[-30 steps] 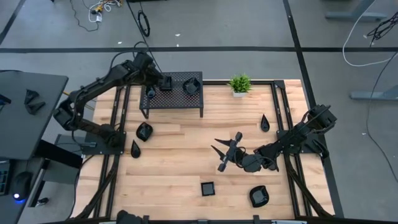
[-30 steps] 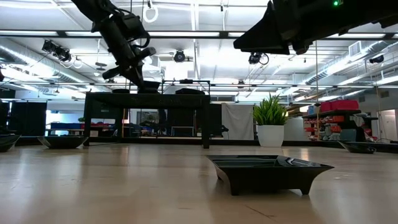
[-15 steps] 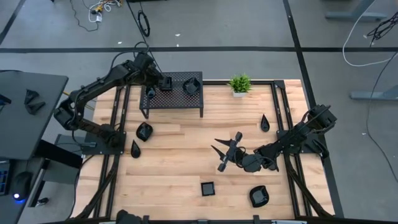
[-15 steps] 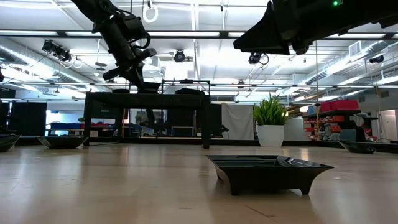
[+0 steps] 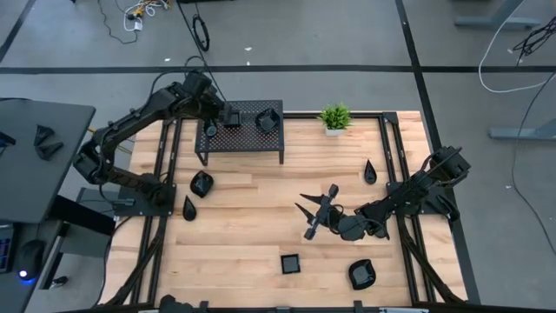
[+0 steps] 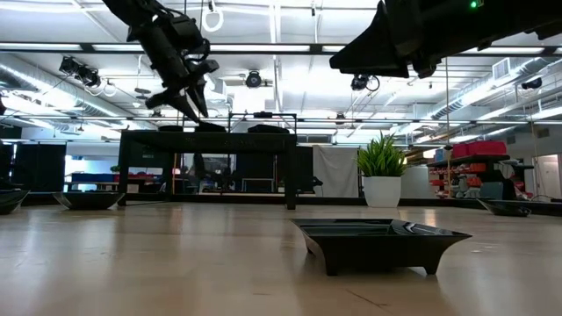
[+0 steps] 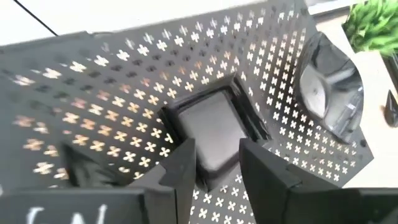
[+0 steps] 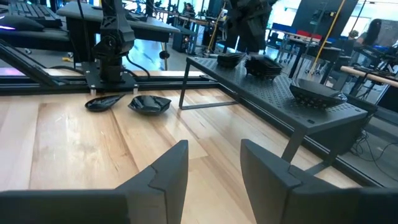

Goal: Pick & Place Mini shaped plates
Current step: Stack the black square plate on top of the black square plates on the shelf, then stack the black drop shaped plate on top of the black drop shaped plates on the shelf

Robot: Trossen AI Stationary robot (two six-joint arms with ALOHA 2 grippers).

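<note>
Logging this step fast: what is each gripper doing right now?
Left gripper: open, above the square plate resting on the rack, holding nothing.
Right gripper: open, empty, hovering over the table.

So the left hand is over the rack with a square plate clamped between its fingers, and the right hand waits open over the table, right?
Not quite. The left hand is open above the square plate, which lies on the rack, as the left wrist view shows. The right hand does wait open over the table.
</note>
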